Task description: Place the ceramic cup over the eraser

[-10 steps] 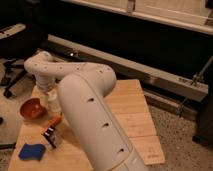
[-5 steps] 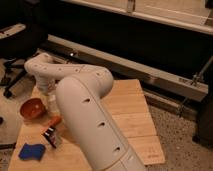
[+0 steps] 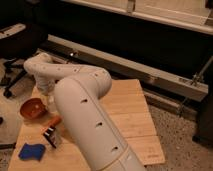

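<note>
The eraser point(image 3: 51, 136), a small black block with a white side face, stands on the wooden table point(image 3: 125, 115) near its front left. My gripper point(image 3: 47, 94) hangs at the end of the white arm point(image 3: 82, 107), at the table's left, just right of the orange bowl and behind the eraser. A small pale shape shows just under the gripper; I cannot tell what it is. The ceramic cup does not show clearly; it may be hidden by the gripper or the arm.
An orange-red bowl point(image 3: 32, 108) sits at the table's left edge. An orange stick-like object point(image 3: 53, 122) lies just behind the eraser. A flat blue pad point(image 3: 31, 150) lies at the front left corner. An office chair point(image 3: 12, 55) stands far left, and a metal rail point(image 3: 150, 70) runs behind the table.
The big arm link has shifted slightly left in the view. The gripper stays beside the orange bowl. The eraser, stick and blue pad have not moved.
</note>
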`<state>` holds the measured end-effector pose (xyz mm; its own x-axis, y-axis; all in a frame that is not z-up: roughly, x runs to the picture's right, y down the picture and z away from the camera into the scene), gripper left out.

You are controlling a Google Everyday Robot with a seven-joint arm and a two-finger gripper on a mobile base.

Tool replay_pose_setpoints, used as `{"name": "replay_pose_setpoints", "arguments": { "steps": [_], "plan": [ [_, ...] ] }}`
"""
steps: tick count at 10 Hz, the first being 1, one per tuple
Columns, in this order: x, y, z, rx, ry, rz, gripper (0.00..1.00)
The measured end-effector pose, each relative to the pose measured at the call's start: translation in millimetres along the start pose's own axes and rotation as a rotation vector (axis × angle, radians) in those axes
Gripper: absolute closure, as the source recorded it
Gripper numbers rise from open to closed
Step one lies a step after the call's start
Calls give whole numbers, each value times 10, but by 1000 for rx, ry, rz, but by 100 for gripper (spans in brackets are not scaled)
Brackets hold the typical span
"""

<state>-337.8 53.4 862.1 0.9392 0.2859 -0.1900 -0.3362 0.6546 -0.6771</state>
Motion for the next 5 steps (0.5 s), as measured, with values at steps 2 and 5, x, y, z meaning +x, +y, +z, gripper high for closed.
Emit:
{"name": "replay_pose_setpoints", "arguments": {
  "steps": [2,5],
  "plan": [
    [23,-10,-282,12,21,45,100],
    [-29,30,-770,42,-13,78,100]
  ]
}}
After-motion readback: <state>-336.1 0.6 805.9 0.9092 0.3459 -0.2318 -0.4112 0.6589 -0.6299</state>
